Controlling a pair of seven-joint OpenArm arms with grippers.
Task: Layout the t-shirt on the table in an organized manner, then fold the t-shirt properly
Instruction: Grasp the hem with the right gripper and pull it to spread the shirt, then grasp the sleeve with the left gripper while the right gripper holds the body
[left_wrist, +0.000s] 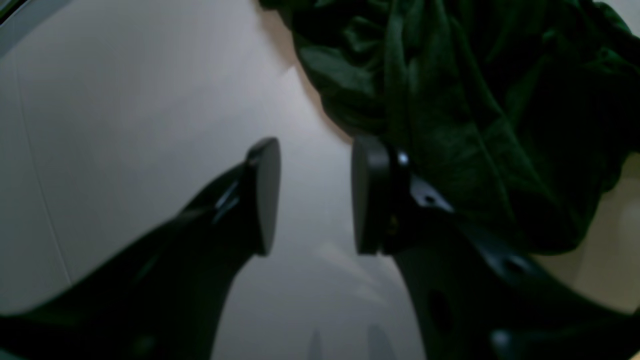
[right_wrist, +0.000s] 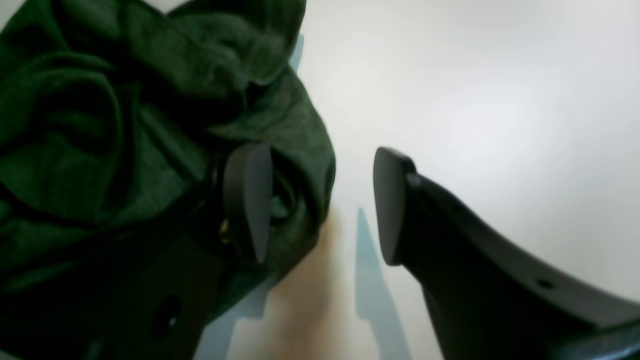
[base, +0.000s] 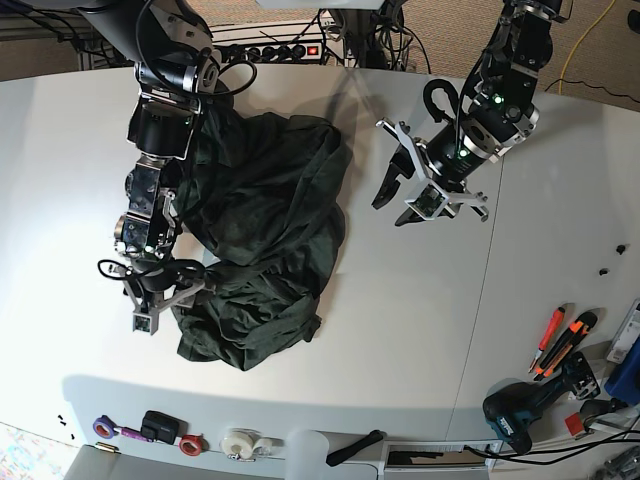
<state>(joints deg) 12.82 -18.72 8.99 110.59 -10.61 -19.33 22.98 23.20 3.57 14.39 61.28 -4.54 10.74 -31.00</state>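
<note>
Right pincer agape at t-shirt edge, left pincer apart

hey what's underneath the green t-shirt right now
The crumpled t-shirt lies directly on the white table; bare tabletop shows all around it. Whatever sits beneath its bunched folds is covered, so I cannot tell. The right claw sits at its edge.

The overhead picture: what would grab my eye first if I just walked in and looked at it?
Most likely the t-shirt, a crumpled dark green heap left of the middle of the white table. Next, the two black arms: the right claw sits low at the heap's left edge with its jaws apart, and the left claw hangs open beside the shirt, holding nothing. Bright tools lie near the table's right edge.
</note>
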